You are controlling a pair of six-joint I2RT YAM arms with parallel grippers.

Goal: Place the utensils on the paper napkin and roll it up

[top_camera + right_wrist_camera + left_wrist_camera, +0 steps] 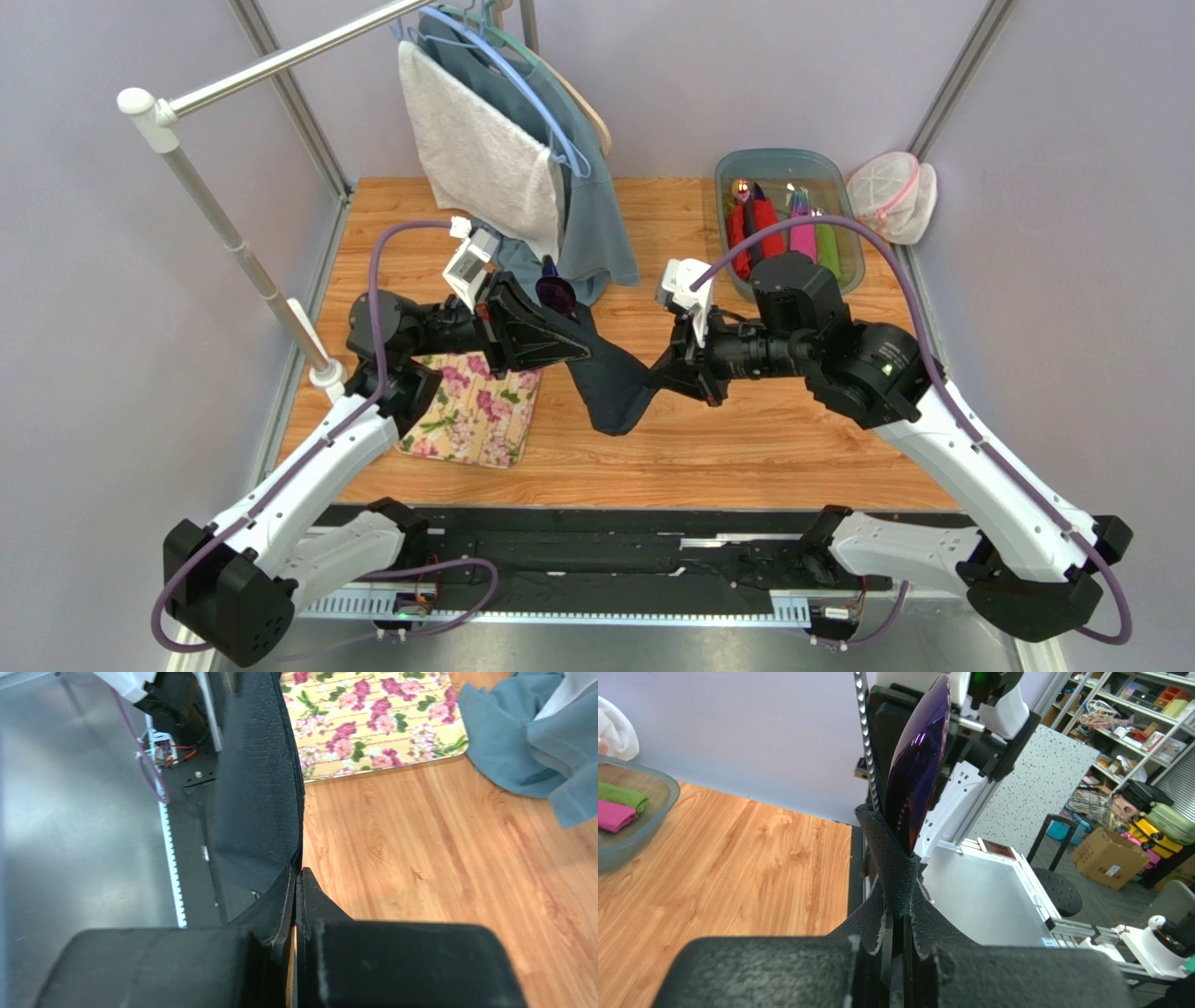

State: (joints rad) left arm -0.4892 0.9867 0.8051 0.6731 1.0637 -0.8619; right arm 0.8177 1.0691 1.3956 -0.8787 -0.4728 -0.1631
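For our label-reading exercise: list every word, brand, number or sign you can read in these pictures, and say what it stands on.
No text can be read.
Box, background of the left wrist view: pale label, too small to read.
Shelves: packages too blurred to read.

The paper napkin [260, 798] looks matt and dimpled, the spoon [920, 763] glossy.

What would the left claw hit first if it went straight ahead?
Likely the right arm's wrist, right behind the purple spoon and dark napkin the left claw grips; depth is hard to judge.
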